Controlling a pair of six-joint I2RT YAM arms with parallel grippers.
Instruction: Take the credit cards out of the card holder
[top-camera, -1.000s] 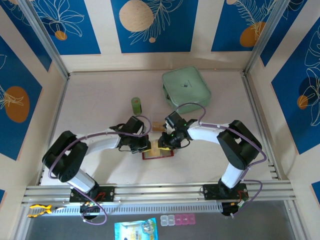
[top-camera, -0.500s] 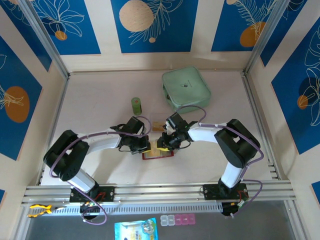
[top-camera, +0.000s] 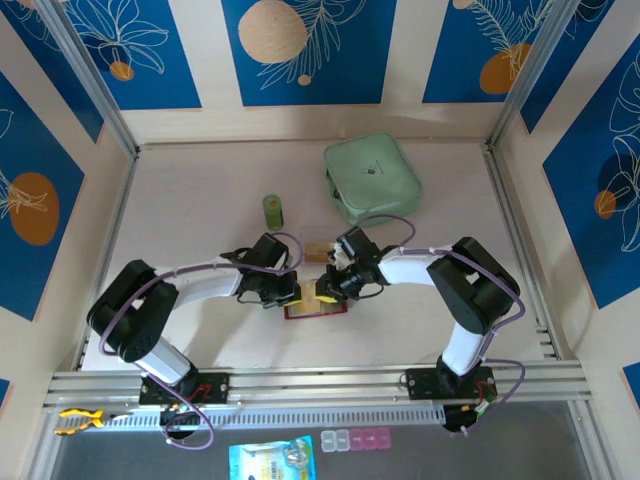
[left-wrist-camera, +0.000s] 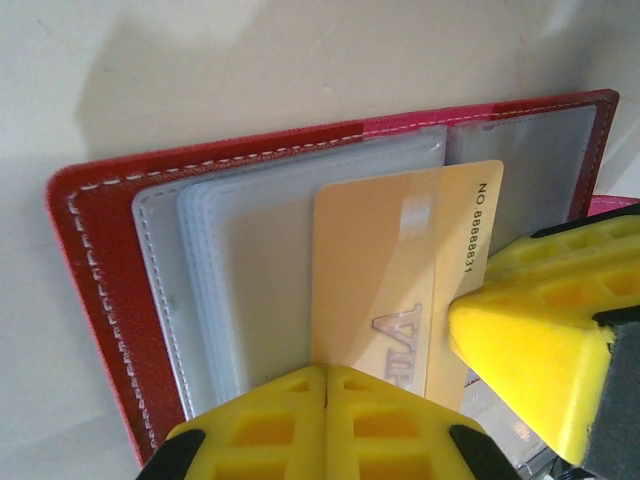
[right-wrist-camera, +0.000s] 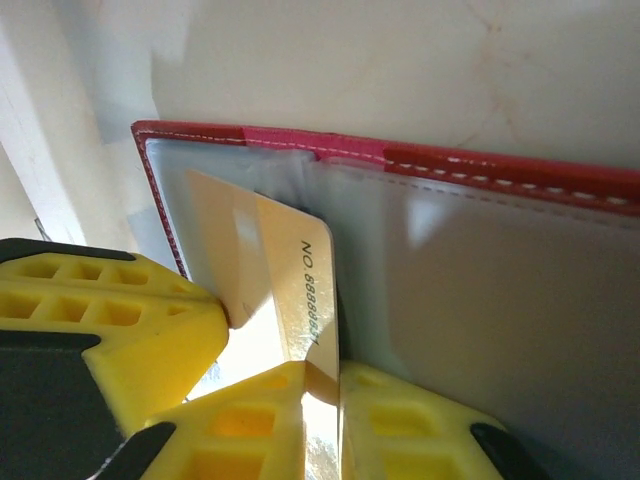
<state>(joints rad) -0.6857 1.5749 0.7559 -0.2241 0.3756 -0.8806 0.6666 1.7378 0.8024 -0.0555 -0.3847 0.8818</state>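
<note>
Three blue-patterned walls (top-camera: 300, 50), pale tabletop (top-camera: 200, 190); left end effector (left-wrist-camera: 326, 390) closed, right end effector (right-wrist-camera: 322, 385) closing on credit card (right-wrist-camera: 272, 258).

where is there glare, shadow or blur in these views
Left wrist: credit card sharp, its number readable, a shadow on the table beside the card holder; right wrist: bright glare patch on the clear sleeve; top external: evenly lit.

Red card holder (left-wrist-camera: 95, 260), white stitching, pink edge patch
Greyish clear sleeves (left-wrist-camera: 250, 260); tan-gold credit card (left-wrist-camera: 375, 270), dark numerals; mint-green pouch (top-camera: 372, 178); blue wall panels (top-camera: 350, 85), white leaf pattern
</note>
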